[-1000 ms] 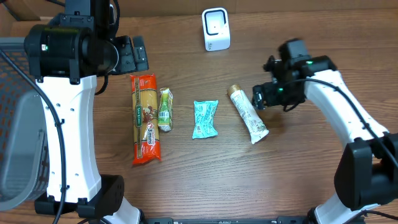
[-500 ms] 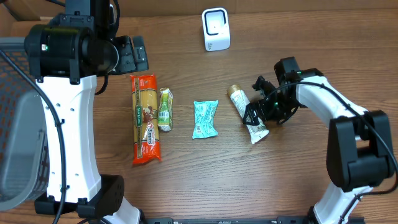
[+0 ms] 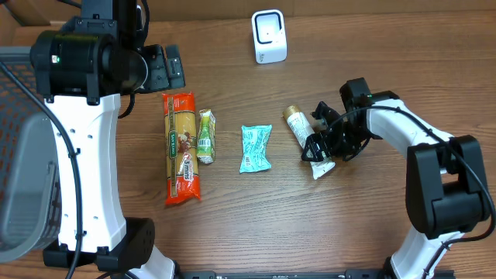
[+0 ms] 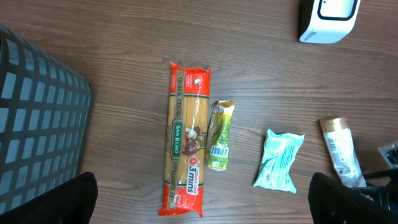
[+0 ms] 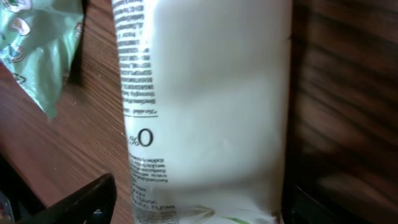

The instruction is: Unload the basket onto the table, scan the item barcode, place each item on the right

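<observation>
The item under my right gripper [image 3: 319, 146] is a white tube [image 3: 297, 125] with a gold cap, lying flat on the wooden table right of centre. The gripper is down over the tube's middle, jaws open, one on each side. In the right wrist view the tube [image 5: 211, 93] fills the frame with small black print, and the right gripper [image 5: 202, 202] has a dark finger [image 5: 87, 199] standing a little off the tube's left edge. The white barcode scanner [image 3: 269, 36] stands at the table's back. My left gripper [image 4: 205, 199] hangs open and empty high over the left side.
An orange spaghetti pack [image 3: 181, 147], a small green sachet [image 3: 205, 136] and a teal pouch [image 3: 255, 147] lie in a row left of the tube. A grey mesh basket [image 3: 19, 155] sits at the left edge.
My right gripper has come down and to the left, from beside the tube to straddling its middle, and its jaws have narrowed slightly. The left arm has not moved.
</observation>
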### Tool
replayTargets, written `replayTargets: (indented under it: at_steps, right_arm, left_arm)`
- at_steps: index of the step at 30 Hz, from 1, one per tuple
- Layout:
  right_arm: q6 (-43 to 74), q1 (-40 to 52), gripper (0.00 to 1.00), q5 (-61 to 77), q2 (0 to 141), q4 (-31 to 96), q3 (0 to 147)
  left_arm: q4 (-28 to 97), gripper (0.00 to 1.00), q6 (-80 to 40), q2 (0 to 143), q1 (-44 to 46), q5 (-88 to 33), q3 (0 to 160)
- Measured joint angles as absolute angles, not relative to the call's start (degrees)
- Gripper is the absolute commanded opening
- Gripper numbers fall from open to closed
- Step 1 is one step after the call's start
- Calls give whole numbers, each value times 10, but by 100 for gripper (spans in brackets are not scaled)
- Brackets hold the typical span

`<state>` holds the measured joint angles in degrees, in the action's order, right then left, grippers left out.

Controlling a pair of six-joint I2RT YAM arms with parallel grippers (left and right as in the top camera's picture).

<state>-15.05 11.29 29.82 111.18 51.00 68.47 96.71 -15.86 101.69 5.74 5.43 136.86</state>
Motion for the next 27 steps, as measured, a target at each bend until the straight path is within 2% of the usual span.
replayTargets:
  at_steps: [4,6,7,10,13,14,27]
  right_arm:
    - [-150,113,66,303,1109,501,674]
    - [-154,113,49,304,1109,500,671]
    - [-151,113,35,306,1109,500,670]
    - [-146,113,18,308,1109,495,667]
    - [-136,113,6,317,1109,493,667]
    - [-132,112,4,321,1109,492,668]
    - [-90,114,4,323,1108,528,728]
  left_arm:
    - [967,100,-159,1017,57,54,1369]
    - [967,100,-159,1017,57,54,1369]
    - [967,100,-159,1017,57,54,1369]
    - [967,100,-159,1017,57,54,1369]
    - [967,100,-159,1017,57,54,1369]
    - [967,100,-159,1017,57,54,1369]
    - [967,99,-159,1017,57,54,1369]
